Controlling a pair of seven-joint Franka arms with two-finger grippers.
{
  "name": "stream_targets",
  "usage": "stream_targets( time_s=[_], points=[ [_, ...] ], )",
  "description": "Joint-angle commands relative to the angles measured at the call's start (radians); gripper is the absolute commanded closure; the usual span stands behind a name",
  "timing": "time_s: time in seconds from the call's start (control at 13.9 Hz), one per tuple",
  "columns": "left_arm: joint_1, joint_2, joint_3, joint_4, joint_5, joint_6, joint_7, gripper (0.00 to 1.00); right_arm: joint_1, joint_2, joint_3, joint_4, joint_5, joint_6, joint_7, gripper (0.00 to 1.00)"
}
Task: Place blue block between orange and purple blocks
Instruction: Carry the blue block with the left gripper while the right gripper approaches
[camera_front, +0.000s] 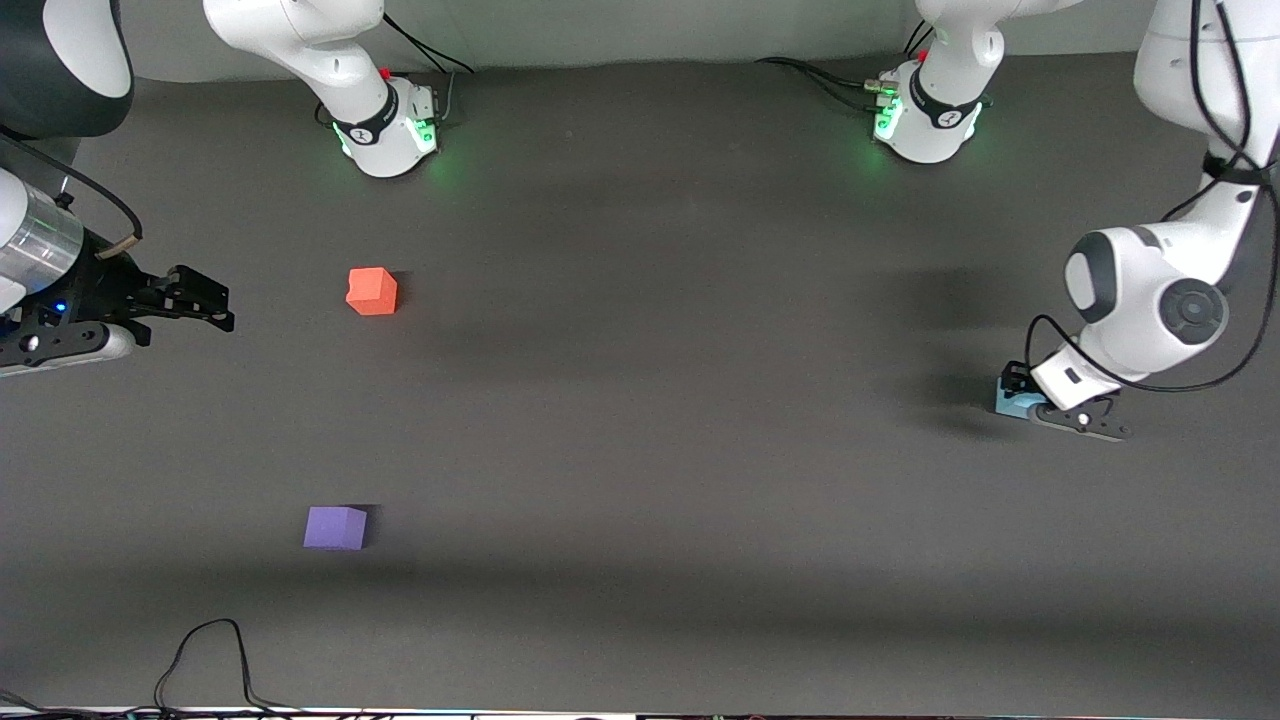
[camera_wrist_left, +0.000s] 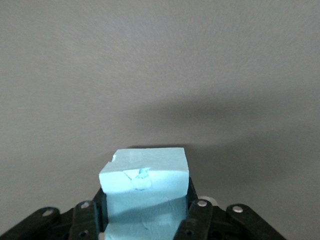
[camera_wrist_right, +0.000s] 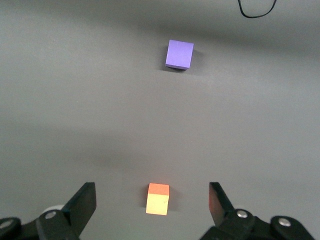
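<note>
The light blue block lies at the left arm's end of the table, and my left gripper is shut on it, low at the table; in the left wrist view the block fills the gap between the black fingers. The orange block and the purple block lie toward the right arm's end, the purple one nearer the front camera. My right gripper is open and empty, up in the air beside the orange block. The right wrist view shows the orange block and the purple block.
A black cable loops on the table near the front edge, near the purple block. The two arm bases stand along the table's edge farthest from the front camera. The dark table stretches bare between the blocks.
</note>
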Motion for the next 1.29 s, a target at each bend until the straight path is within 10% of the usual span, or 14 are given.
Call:
stream_targets(
  time_s=[0.0, 0.36, 1.22],
  points=[
    [-0.018, -0.086, -0.012, 0.18, 0.003, -0.295, -0.075, 0.66, 0.007, -0.026, -0.006, -0.025, 0.018, 0.011, 0.003, 0.0],
    [-0.178, -0.075, -0.065, 0.442, -0.011, -0.593, -0.384, 0.66, 0.007, -0.026, -0.01, -0.028, 0.016, 0.011, 0.003, 0.0],
    [-0.831, 0.286, -0.065, 0.716, 0.04, -0.391, -1.187, 0.66, 0.007, -0.026, -0.01, -0.055, 0.055, 0.019, 0.009, 0.0]
  ],
)
